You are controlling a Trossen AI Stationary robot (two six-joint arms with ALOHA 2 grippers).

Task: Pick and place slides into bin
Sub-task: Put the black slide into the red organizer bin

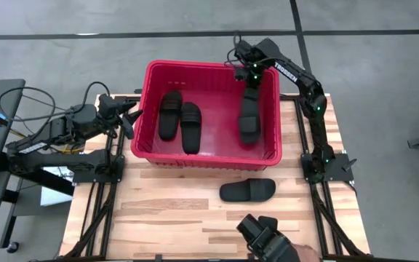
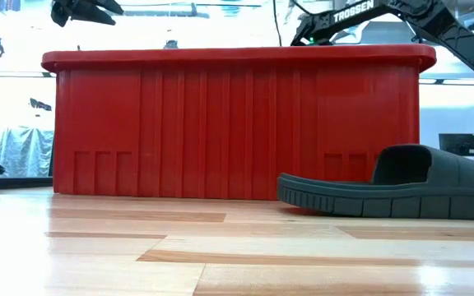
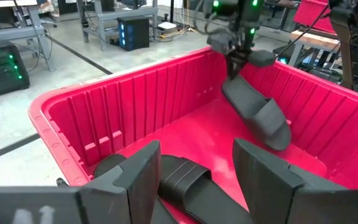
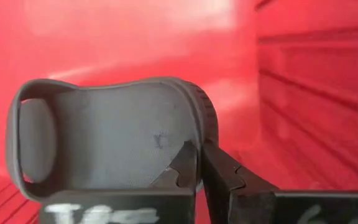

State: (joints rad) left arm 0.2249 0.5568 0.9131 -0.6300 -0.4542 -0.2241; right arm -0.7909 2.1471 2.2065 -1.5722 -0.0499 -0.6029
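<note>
The red bin (image 1: 150, 109) stands at the table's far middle. Two black slides (image 1: 169, 113) (image 1: 190, 125) lie flat on its floor at the left. My right gripper (image 1: 252, 78) reaches into the bin's far right part and is shut on a third slide (image 1: 249, 113). The fourth slide (image 1: 247, 191) lies sole-down on the table in front of the bin and also shows in the low view (image 2: 393, 189). My left gripper (image 1: 132, 116) is open and empty just outside the bin's left wall; between its fingers (image 3: 135, 180) the wrist view looks into the bin. My right gripper pinches the edge of the slide's heel end (image 4: 194, 134) between its two fingertips, coming from above and pointing down. The slide hangs tilted below the fingers, with its strap end (image 3: 272, 127) lowest, near the bin floor. I cannot tell whether that end touches the floor.
The bin's right wall (image 1: 276, 109) is close beside the hanging slide. A dark object with a person's hand (image 1: 268, 240) shows at the table's near edge. Bare wood (image 1: 166, 211) lies in front of the bin at the left.
</note>
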